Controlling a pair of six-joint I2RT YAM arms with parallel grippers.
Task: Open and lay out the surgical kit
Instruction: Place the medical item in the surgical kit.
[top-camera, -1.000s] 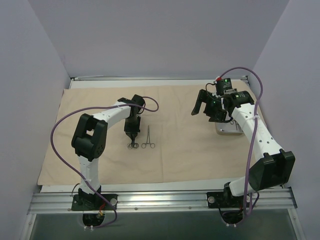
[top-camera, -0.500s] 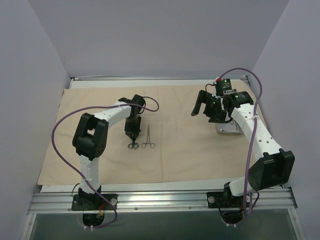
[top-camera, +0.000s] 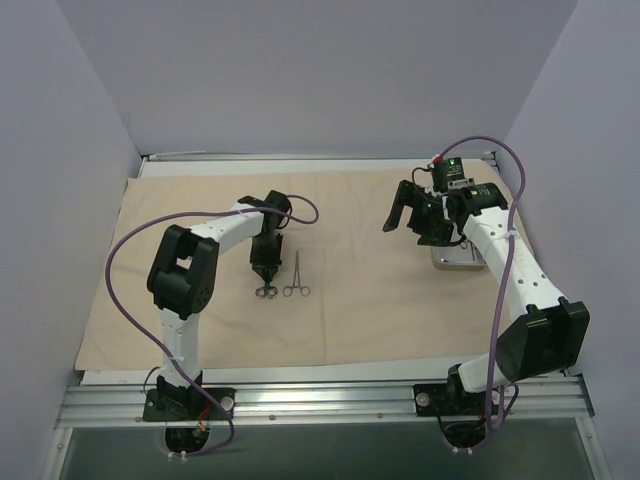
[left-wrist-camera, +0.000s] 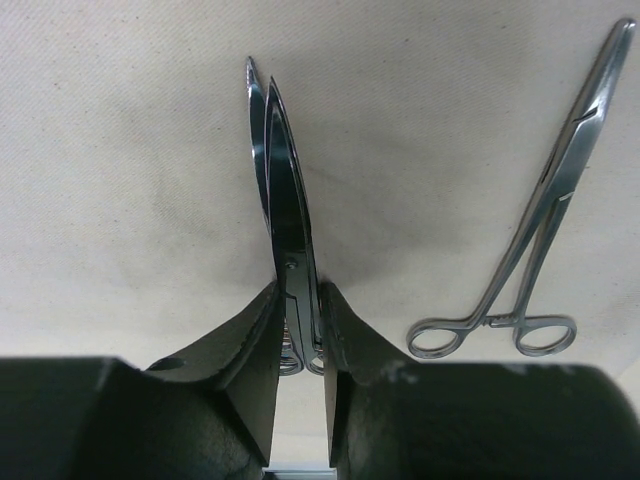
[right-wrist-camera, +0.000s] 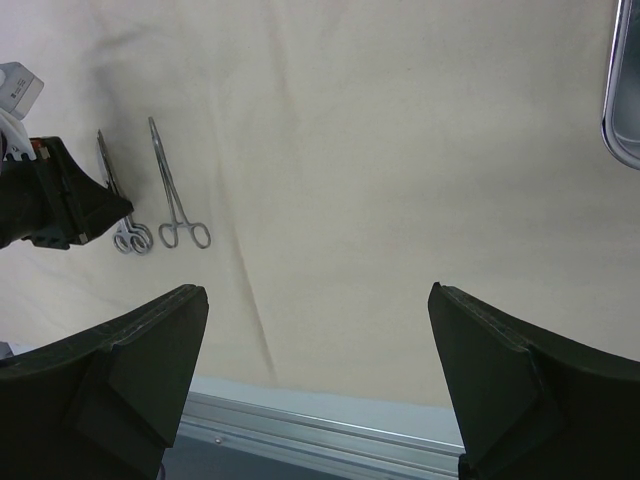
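Beige cloth (top-camera: 360, 300) spread flat. On it, left of centre: scissors (left-wrist-camera: 285, 180), blades slightly parted at the tips, with forceps (left-wrist-camera: 540, 230) just beside, not touching. Left gripper (left-wrist-camera: 298, 300) down over scissors, jaws narrowly parted either side of them near pivot; cannot tell if pinching or just clear. Right gripper (right-wrist-camera: 318, 295) wide open, holding nothing, above cloth. Tray (top-camera: 450, 263) on cloth at right, partly hidden under right arm.

You won't find a readable brand, number or sign here. The one candidate, a small white label (right-wrist-camera: 18, 92) just above the left hand (right-wrist-camera: 118, 210), carries print too small to make out.
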